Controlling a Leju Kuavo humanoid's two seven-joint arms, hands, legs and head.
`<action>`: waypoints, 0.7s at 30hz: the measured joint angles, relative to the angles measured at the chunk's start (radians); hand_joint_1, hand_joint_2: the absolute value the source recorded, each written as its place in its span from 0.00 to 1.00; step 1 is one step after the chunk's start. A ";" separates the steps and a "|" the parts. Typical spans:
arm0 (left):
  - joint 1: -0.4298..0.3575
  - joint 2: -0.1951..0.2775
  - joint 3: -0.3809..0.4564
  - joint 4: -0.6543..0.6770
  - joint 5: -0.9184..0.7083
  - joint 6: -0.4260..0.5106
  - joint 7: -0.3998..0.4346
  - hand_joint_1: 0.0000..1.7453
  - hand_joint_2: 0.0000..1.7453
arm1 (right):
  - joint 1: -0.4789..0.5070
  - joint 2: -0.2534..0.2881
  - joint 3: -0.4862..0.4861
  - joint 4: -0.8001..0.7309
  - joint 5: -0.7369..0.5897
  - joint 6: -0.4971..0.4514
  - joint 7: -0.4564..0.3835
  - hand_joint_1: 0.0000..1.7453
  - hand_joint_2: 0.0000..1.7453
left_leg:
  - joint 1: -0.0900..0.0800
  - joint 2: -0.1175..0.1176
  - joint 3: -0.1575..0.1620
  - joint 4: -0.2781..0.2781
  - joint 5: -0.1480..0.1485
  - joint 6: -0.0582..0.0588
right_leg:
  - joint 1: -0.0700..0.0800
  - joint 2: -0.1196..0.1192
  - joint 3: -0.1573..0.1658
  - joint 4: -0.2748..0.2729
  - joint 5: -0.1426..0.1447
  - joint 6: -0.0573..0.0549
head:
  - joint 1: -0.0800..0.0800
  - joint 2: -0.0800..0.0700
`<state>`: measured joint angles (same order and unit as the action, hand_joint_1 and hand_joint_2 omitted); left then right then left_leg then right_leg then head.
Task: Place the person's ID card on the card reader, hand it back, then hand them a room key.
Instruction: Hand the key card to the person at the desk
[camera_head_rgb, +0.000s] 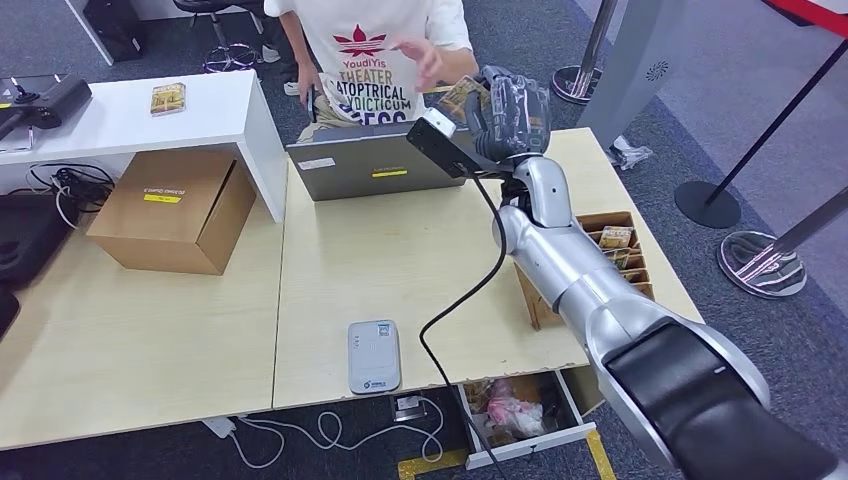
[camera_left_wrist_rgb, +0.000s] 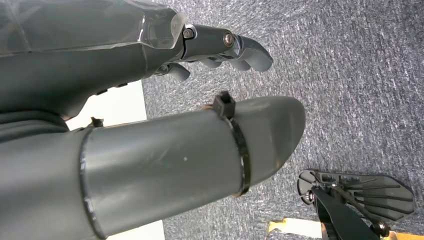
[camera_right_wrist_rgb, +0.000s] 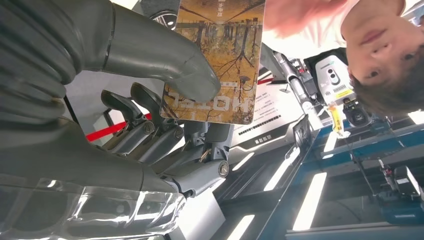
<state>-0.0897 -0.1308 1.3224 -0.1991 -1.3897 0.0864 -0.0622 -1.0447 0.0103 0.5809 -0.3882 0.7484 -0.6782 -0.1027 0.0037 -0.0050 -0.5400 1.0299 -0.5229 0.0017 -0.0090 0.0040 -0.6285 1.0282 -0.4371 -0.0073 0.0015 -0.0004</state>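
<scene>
Desk (camera_head_rgb: 400, 260), raised robot hand (camera_head_rgb: 510, 110), room key (camera_right_wrist_rgb: 220, 55)

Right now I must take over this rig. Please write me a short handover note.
Right hand: raised toward the person, pinching a room key card between thumb and fingers.
Left hand: holds nothing, hanging over grey carpet.
Card reader: on the table's near edge, no card on it. More key cards sit in the slotted wooden tray.
Done, judging by this: ID steps.
Left: the person's hand is near but has not taken the key; release once they grip it.
</scene>
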 joint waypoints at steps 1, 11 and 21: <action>0.000 0.000 0.000 0.000 -0.001 0.000 0.000 0.00 0.00 | 0.000 0.000 -0.002 0.001 0.001 0.000 -0.001 1.00 1.00 | 0.000 0.000 0.000 0.000 0.000 0.000 | 0.000 0.000 0.000 0.000 0.000 0.000 | 0.000 0.000; 0.000 0.000 -0.006 0.000 -0.004 -0.001 0.000 0.00 0.00 | 0.008 0.000 -0.022 0.005 0.010 -0.002 -0.002 1.00 1.00 | 0.000 0.000 0.000 0.000 0.000 0.000 | 0.000 0.000 0.000 0.000 0.000 0.000 | 0.000 0.000; 0.000 0.000 -0.007 0.000 -0.001 -0.001 0.007 0.00 0.00 | 0.015 0.000 -0.023 0.005 0.016 -0.002 0.002 0.94 1.00 | 0.000 0.000 0.000 0.000 0.000 0.000 | 0.000 0.000 0.000 0.000 0.000 0.000 | 0.000 0.000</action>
<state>-0.0892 -0.1308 1.3153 -0.1991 -1.3910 0.0858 -0.0553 -1.0299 0.0099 0.5574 -0.3834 0.7649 -0.6803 -0.1012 0.0037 -0.0050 -0.5400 1.0299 -0.5227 0.0015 -0.0089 0.0041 -0.6285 1.0282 -0.4371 -0.0074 0.0013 -0.0004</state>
